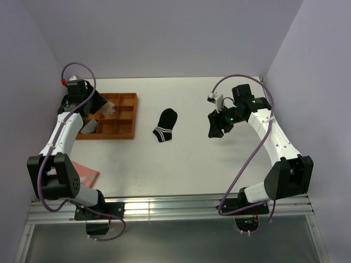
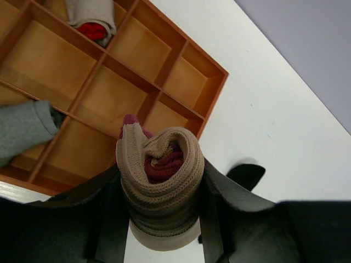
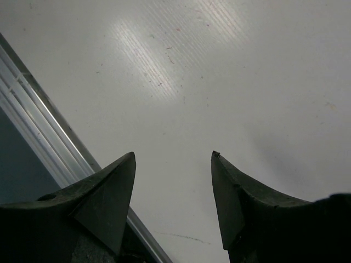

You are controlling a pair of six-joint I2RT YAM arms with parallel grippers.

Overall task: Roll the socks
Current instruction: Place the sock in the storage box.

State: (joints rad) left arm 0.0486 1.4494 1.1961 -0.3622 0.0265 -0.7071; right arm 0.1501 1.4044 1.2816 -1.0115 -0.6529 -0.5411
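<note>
My left gripper (image 2: 162,193) is shut on the tan sock (image 2: 164,159), which is rolled into a tight bundle with maroon showing at its core. It hangs over the orange divided tray (image 2: 215,90). In the top view the left gripper (image 1: 104,111) is over the tray's (image 1: 133,118) left half. The black sock with a white-striped cuff (image 1: 165,125) lies flat on the table right of the tray; its toe shows in the left wrist view (image 2: 247,174). My right gripper (image 1: 216,127) is open and empty above bare table (image 3: 181,98).
The tray holds a grey rolled bundle (image 2: 24,129) and a grey and red bundle (image 2: 93,19). A pink sock (image 1: 86,174) lies at the near left by the left arm's base. A metal rail (image 3: 49,126) marks the table's near edge.
</note>
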